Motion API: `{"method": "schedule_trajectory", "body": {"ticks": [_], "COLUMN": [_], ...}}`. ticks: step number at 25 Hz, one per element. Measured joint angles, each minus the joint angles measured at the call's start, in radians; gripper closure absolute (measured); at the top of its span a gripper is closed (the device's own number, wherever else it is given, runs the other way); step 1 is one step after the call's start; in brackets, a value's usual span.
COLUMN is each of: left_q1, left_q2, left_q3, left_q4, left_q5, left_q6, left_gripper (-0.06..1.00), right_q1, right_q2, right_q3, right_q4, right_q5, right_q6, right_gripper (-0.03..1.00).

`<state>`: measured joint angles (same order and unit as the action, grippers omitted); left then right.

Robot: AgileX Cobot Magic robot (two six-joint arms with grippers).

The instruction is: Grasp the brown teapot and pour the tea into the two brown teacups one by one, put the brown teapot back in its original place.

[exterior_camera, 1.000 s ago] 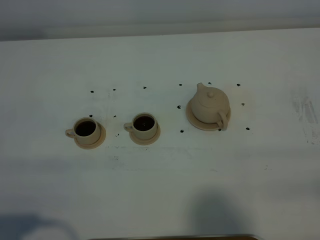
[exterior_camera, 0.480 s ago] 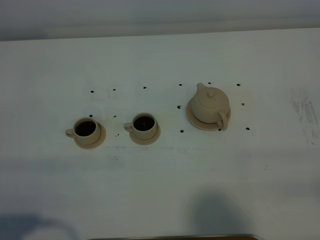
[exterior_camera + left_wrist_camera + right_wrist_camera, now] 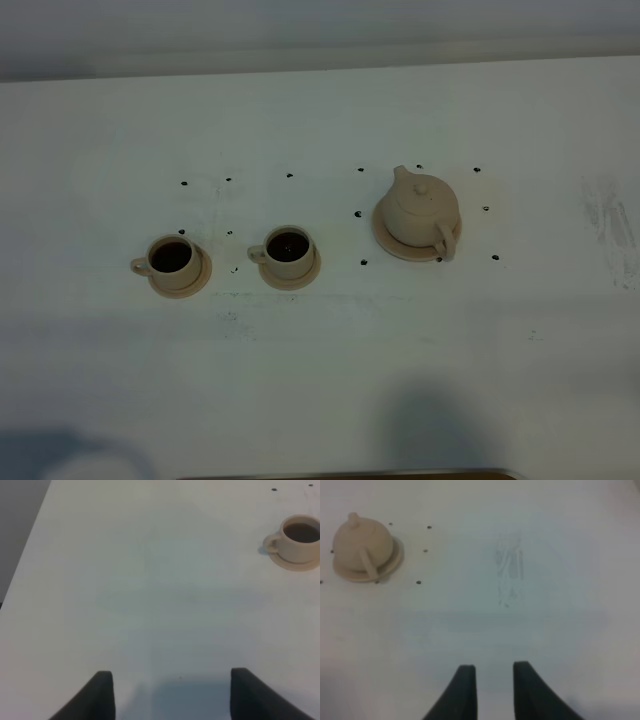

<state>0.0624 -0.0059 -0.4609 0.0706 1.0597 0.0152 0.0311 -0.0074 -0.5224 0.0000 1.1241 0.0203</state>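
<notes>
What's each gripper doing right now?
Left gripper: open, holding nothing.
Right gripper: jaws narrowly apart, holding nothing.

You are looking at a robot test station of the laboratory kind, not a home or kitchen. The evidence: a bare white counter (image 3: 320, 380) with small black position marks (image 3: 362, 263) dotted around the tea set, and a scuffed patch (image 3: 610, 225) on its surface. A plain pale wall (image 3: 320, 30) runs behind it. You can see no furnishings, appliances or decoration in any view, only the counter surface.
</notes>
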Motion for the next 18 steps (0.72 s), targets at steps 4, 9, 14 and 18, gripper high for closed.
{"method": "schedule_trajectory", "body": {"ticks": [4, 9, 14, 18], "left_q1": [0.0, 0.0, 0.0, 0.0], "left_q2": [0.0, 0.0, 0.0, 0.0], "left_q3": [0.0, 0.0, 0.0, 0.0], "left_q4": [0.0, 0.0, 0.0, 0.0], "left_q5": [0.0, 0.0, 0.0, 0.0], "left_q6": [0.0, -0.001, -0.001, 0.0], "left_gripper": [0.46, 0.46, 0.46, 0.46], "right_q1": [-0.001, -0.001, -0.001, -0.001], "right_q2": [0.0, 0.0, 0.0, 0.0], "right_q3": [0.0, 0.0, 0.0, 0.0], "right_q4": [0.007, 0.017, 0.02, 0.02], "right_q5": [0.0, 0.0, 0.0, 0.0], "right_q6": [-0.003, -0.005, -0.006, -0.006], "right_gripper": [0.77, 0.77, 0.77, 0.77]}}
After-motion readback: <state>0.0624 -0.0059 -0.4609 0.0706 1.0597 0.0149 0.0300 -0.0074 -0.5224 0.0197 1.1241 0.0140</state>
